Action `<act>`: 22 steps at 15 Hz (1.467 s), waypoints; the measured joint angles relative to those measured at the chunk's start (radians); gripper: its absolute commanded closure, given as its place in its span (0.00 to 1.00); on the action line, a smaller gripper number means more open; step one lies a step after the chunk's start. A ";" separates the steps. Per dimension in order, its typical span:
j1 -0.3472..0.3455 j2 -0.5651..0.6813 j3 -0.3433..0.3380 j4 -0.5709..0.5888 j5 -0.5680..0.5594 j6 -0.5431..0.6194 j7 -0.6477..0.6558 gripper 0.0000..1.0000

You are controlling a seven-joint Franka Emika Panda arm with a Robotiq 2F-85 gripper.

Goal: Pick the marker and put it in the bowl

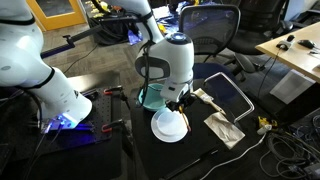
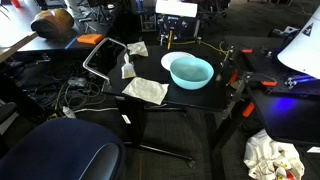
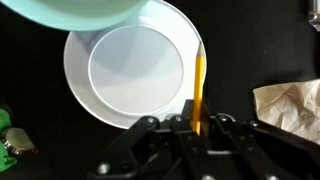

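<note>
The black Robotiq gripper (image 3: 197, 122) is clenched on the near end of the thin yellow-orange marker (image 3: 201, 80). The marker points to 12 o'clock along the 3 o'clock rim of the flat round white plate (image 3: 135, 65). The round teal-green bowl (image 3: 70, 10) overlaps the plate at 11 o'clock, and crumpled beige paper (image 3: 290, 105) lies at 3 o'clock.

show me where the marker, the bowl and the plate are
marker (image 3: 201, 85), wrist view, middle of its yellow shaft
bowl (image 2: 190, 72), in an exterior view, its bare pale inside
plate (image 3: 135, 70), wrist view, its bare white middle
</note>
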 measured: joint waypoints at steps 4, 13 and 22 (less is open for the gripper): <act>0.222 -0.064 -0.197 -0.120 -0.174 0.037 0.124 0.97; 0.709 -0.083 -0.524 -0.223 -0.383 0.060 0.283 0.97; 0.869 -0.110 -0.549 -0.239 -0.406 -0.046 0.270 0.97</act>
